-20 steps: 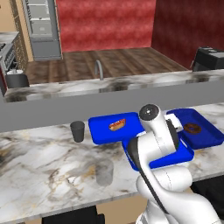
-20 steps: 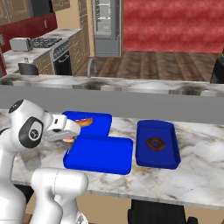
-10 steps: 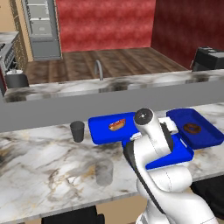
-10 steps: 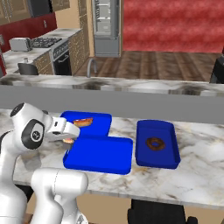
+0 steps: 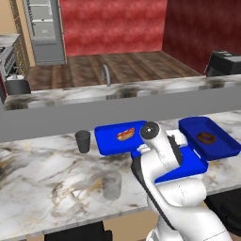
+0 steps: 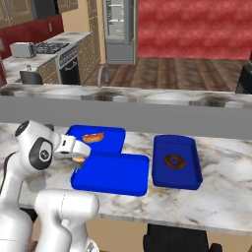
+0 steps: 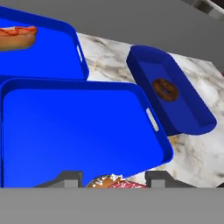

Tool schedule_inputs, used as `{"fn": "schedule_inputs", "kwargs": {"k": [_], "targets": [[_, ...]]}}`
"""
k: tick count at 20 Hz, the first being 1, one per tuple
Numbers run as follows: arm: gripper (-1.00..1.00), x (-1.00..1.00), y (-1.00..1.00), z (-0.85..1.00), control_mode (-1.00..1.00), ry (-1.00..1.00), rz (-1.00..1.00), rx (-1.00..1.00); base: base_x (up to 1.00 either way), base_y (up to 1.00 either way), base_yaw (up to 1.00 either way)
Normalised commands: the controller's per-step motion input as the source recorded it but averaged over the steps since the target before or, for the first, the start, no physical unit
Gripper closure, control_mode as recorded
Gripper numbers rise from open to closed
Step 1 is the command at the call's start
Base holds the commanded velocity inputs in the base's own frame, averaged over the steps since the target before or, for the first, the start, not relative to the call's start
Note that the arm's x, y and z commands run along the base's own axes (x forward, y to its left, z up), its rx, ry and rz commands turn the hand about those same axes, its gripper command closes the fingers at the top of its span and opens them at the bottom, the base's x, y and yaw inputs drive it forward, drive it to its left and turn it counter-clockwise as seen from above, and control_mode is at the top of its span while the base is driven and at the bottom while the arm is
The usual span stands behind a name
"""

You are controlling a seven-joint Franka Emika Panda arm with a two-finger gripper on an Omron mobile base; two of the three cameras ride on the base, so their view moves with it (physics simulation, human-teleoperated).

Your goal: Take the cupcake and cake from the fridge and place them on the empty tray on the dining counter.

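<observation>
Moved: arm's head has swung left and a bit lower over the last second, trays and cups sit just where they were.
Gripper: gripper (image 7: 113, 180) is well open, clamped on the cupcake (image 7: 114, 182); hand view has both finger tips (image 7: 70, 178) hugging it.
Cupcake: brown with pink-red frosting and white specks, held over the near edge of the tray (image 7: 83, 131). Right base view catches it as a small orange-brown blob (image 6: 78, 159) under the hand, at the tray's left end.
Tray: empty blue one (image 6: 115, 173) lies on the dining counter (image 6: 221, 197), nearest the robot, between the other two.
Hot dog tray: blue tray (image 6: 108, 140) just behind it, touching or overlapping, can't tell which.
Donut tray: third blue tray (image 6: 177, 162) to the right, dark ring inside.
Left base view extras: dark cup (image 5: 83, 141) left of the trays, plus a pale cup (image 5: 112, 184) closer in; arm blocks the cupcake there.
Fridge: grey fridge (image 6: 118, 30) far back across the wood floor.
</observation>
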Motion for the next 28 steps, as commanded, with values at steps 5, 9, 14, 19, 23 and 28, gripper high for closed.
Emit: {"fn": "schedule_inputs", "kwargs": {"k": [5,9,14,19,23,28], "targets": [[1.00,0.10,-0.17,-0.30,-1.00,-0.04,0.00,0.00,0.00,0.00,0.00],[1.00,0.16,-0.17,-0.29,-1.00,-0.03,0.00,0.00,0.00,0.00,0.00],[1.00,0.21,-0.07,-0.30,-1.00,-0.03,0.00,0.00,0.00,0.00,0.00],[1.00,0.19,-0.03,-0.31,-1.00,-0.04,0.00,0.00,0.00,0.00,0.00],[1.00,0.16,-0.06,-0.36,-1.00,-0.04,0.00,0.00,0.00,0.00,0.00],[1.00,0.09,-0.11,-0.42,-1.00,-0.03,0.00,0.00,0.00,0.00,0.00]]}}
